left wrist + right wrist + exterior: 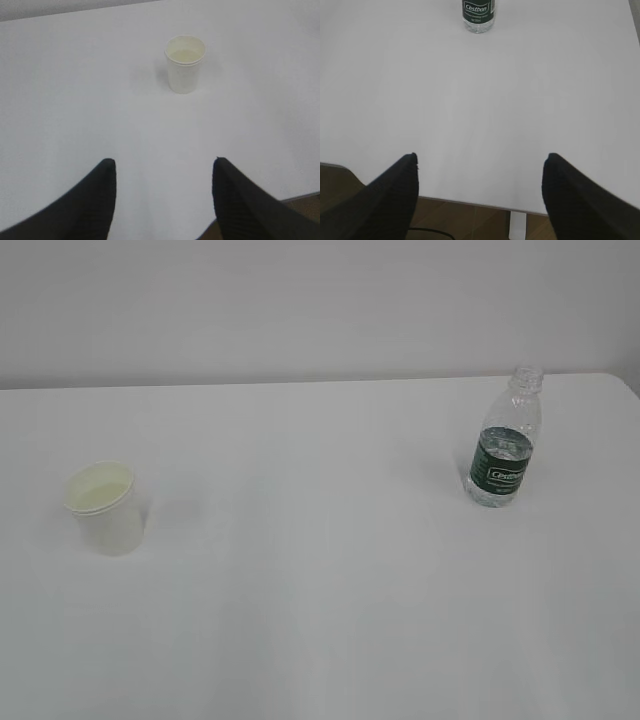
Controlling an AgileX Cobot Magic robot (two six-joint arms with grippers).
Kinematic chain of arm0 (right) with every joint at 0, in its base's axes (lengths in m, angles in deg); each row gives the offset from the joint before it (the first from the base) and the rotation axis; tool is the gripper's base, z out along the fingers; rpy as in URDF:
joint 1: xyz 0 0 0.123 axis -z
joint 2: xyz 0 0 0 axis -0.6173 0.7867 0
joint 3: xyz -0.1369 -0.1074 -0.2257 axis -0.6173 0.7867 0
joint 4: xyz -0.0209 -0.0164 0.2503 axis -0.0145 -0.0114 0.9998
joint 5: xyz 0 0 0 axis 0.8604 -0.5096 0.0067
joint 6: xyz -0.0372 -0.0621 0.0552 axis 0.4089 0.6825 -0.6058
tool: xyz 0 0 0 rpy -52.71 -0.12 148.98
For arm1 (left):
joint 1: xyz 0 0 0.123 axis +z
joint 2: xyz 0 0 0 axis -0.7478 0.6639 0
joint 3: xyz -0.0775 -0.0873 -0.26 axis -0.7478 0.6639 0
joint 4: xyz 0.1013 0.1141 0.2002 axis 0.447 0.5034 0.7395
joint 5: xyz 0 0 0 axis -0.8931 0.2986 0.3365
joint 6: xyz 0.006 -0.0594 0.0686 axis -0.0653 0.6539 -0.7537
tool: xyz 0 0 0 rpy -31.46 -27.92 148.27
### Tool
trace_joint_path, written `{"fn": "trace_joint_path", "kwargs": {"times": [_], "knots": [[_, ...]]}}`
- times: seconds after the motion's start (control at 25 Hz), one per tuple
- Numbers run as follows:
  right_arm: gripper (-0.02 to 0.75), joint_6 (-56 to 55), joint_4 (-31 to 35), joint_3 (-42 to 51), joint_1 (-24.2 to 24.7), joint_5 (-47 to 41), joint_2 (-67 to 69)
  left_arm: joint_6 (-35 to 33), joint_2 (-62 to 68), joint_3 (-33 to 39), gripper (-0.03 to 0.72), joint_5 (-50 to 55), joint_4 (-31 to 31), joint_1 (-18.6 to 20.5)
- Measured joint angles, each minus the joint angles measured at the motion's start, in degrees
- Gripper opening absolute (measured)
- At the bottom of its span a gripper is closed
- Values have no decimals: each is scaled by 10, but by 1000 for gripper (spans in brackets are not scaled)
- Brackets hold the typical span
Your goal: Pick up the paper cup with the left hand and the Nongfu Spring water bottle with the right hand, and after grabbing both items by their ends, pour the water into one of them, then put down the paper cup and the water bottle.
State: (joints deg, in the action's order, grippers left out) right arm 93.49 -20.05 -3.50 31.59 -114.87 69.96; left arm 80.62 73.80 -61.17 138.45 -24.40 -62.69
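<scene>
Exterior view shows the white counter (320,620) with neither arm over it, so I judge the task to be at its very start: nothing is picked up, nothing poured, and every step remains. The Nongfu Spring water bottle (505,440) stands upright and capless at the right rear of the counter, the water (503,445) reaching partway up it; its green label reads "Cestbon" rather than the named brand. The paper cup (107,507) stands upright at the left, well apart from the bottle.

From the left wrist camera, the left claw (162,200) has its fingers spread apart and empty, with the cup ahead and clear of them. From the right wrist camera, the right claw (480,200) is likewise wide apart and empty, near the counter's front edge, with the bottle far ahead.

That view cuts off the bottle above its label. Whether the cup holds any liquid I cannot tell.
</scene>
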Motion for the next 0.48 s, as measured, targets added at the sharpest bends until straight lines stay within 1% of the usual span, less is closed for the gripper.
{"fn": "trace_joint_path", "kwargs": {"times": [0.48], "knots": [[586, 0, -1, 0, 0, -1, 0, 0, 0, 0, 431, 0, 0, 0]]}}
